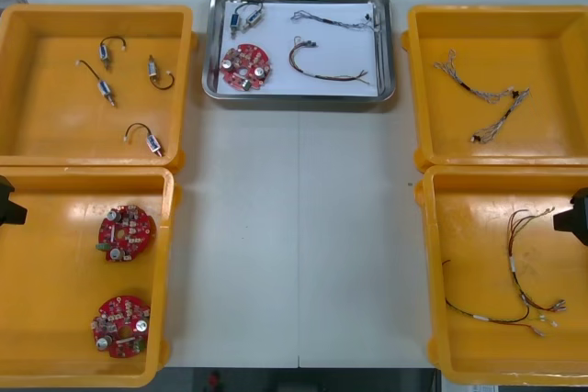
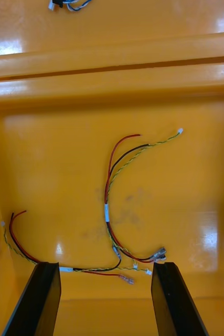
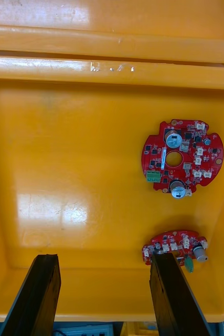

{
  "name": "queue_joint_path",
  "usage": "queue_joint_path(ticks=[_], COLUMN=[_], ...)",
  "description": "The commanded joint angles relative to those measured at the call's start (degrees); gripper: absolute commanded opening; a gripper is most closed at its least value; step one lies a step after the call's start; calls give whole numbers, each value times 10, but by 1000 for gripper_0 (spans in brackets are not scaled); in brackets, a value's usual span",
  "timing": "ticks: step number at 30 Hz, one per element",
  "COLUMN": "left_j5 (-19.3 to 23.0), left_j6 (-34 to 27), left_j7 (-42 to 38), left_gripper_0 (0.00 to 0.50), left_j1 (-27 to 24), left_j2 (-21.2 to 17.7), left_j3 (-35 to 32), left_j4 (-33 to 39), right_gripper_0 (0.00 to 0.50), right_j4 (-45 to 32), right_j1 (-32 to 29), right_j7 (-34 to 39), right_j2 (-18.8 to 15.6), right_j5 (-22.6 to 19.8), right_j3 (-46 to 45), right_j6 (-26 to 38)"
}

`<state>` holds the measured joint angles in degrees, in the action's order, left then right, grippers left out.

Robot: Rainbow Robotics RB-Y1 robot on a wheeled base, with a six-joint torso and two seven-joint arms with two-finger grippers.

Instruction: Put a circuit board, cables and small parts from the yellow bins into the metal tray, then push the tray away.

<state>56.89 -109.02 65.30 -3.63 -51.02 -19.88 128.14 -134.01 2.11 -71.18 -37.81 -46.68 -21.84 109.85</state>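
Left gripper (image 3: 102, 261) is hovering at the near left bin (image 1: 55, 369), fingers standing apart and gripping nothing, with two spare boards (image 1: 126, 232) lying beyond them. Tray (image 1: 391, 43) is sitting far middle, holding a circuit board (image 1: 244, 66), cables (image 1: 329, 69) and small metal parts (image 1: 246, 14). Right gripper (image 2: 106, 266) is hanging open over red and yellow cables (image 2: 112, 210). Loading looks complete. The push is done, with the tray at the table's far edge.
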Motion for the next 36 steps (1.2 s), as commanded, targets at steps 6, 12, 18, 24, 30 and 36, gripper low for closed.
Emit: queue_joint_path(ticks=[6,12,18,24,30,36], left_j5=[3,3,3,3,3,3], left_j6=[5,5,5,5,5,5], left_j7=[40,40,40,40,40,40], left_gripper_0=[500,500,500,500,500,500], left_j1=[12,12,12,12,12,12], left_j2=[-20,-20,-20,-20,-20,-20], left_j3=[-15,-15,-15,-15,-15,-15], left_j4=[16,16,16,16,16,16], right_gripper_0=[500,500,500,500,500,500], right_j4=[-5,-5,-5,-5,-5,-5], right_j1=[-20,-20,-20,-20,-20,-20], right_j7=[1,1,1,1,1,1], right_j2=[-18,-18,-18,-18,-18,-18], right_j5=[-3,-3,-3,-3,-3,-3], right_j3=[-9,-9,-9,-9,-9,-9], right_j6=[1,1,1,1,1,1])
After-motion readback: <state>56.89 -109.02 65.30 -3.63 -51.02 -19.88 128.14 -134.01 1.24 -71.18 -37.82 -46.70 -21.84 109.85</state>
